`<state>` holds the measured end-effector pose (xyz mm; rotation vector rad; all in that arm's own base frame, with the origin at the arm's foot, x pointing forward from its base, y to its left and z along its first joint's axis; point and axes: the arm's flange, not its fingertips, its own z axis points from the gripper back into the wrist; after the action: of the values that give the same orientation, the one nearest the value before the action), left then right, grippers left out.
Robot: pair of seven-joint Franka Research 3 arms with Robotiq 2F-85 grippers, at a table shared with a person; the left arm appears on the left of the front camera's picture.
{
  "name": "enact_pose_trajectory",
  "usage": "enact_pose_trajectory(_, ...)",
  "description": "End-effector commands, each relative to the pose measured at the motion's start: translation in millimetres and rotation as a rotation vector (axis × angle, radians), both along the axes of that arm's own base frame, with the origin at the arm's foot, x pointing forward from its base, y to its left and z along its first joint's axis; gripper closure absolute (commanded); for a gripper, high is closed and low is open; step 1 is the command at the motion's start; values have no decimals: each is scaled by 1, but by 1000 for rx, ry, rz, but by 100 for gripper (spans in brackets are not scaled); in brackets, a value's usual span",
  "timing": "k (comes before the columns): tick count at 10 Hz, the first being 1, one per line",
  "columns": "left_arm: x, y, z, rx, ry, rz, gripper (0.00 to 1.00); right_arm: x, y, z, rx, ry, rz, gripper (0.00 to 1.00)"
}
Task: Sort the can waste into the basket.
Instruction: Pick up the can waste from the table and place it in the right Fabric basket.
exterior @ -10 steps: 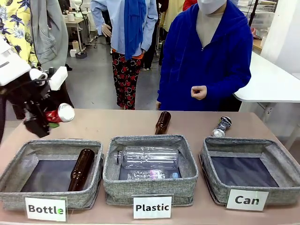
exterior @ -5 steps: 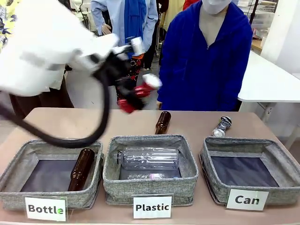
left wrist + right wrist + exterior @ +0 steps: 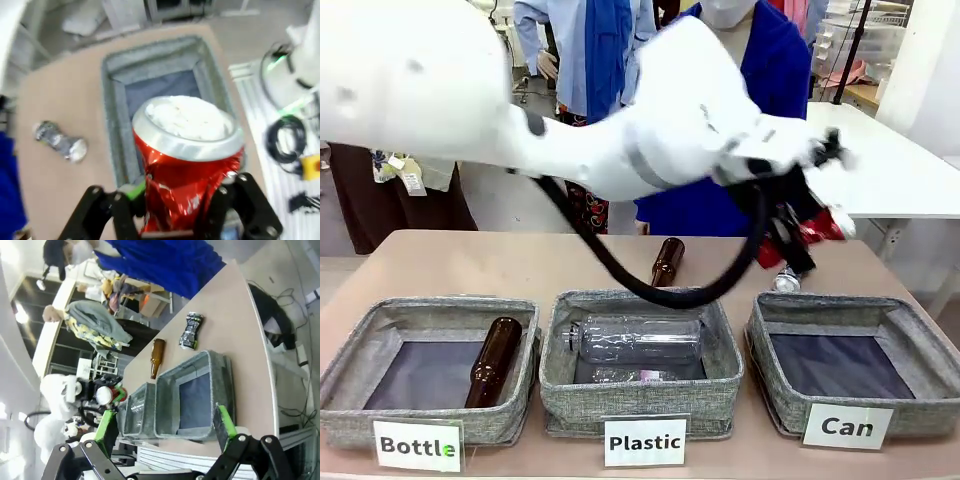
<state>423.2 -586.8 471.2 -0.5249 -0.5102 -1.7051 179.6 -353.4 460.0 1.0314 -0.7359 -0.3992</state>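
**Red can in the air by the Can basket**

The left arm reaches far across the table to the right side. Its left gripper (image 3: 798,232) is closed tight on the crushed red can (image 3: 827,224). In the left wrist view the two black fingers (image 3: 131,194) press on the sides of the red can (image 3: 187,165), and the can's silver end points out past them.

The red can is up in the air, not touching anything. It hangs at the far side of the Can basket (image 3: 760,335). The front view is blurry there, so I cannot tell if the can is over the basket or over the table just past it. In the left wrist view the basket (image 3: 112,100) lies below the can, and its dark inside is bare.

The silver can (image 3: 786,281) lies on the table, just past the far edge of the Can basket. A white label (image 3: 847,427) on the near side reads "Can".

The right gripper (image 3: 165,427) is wide open with nothing in it.

A brown glass bottle (image 3: 667,262) lies on the table beyond the middle basket (image 3: 640,400). A clear plastic bottle (image 3: 635,338) lies in that basket. Another brown bottle (image 3: 495,360) lies in the left basket (image 3: 350,350).

A person in a blue jacket (image 3: 775,70) stands at the far side.
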Motion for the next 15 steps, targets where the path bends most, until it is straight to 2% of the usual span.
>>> enact_pose_trajectory(1, 14, -58, -4, 44, 13, 9, 100, -24, -18, -11, -30, -96, 75, 0)
enact_pose_trajectory(2, 12, -73, -14, 54, -15, 34, 100, -29, -22, -15, -32, -128, 59, 0)
enact_pose_trajectory(3, 9, -83, -22, 85, -7, 20, 100, -15, -5, -5, -18, -46, 24, 0)
enact_pose_trajectory(5, 5, -84, -26, 100, -5, 13, 100, -15, -5, -5, -18, -46, 24, 0)
enact_pose_trajectory(6, 5, -83, -26, 107, 0, 6, 89, -15, -5, -5, -18, -46, 24, 0)
enact_pose_trajectory(7, 8, -82, -25, 121, 2, -11, 43, -15, -5, -5, -18, -46, 24, 0)
enact_pose_trajectory(8, 8, -82, -25, 124, 3, -14, 32, -15, -5, -5, -18, -46, 24, 0)
enact_pose_trajectory(9, 6, -81, -26, 122, 5, -10, 0, -15, -5, -5, -18, -46, 24, 0)
enact_pose_trajectory(11, 6, -78, -22, 125, -6, -17, 0, -15, -5, -5, -18, -46, 24, 0)
enact_pose_trajectory(12, 3, -77, -23, 124, -13, -17, 8, -15, -5, -5, -18, -46, 24, 0)
enact_pose_trajectory(13, 2, -75, -23, 120, -14, -19, 0, -15, -5, -5, -18, -46, 24, 0)
enact_pose_trajectory(15, 0, -72, -20, 127, -22, -20, 0, -15, -5, -5, -18, -46, 24, 0)
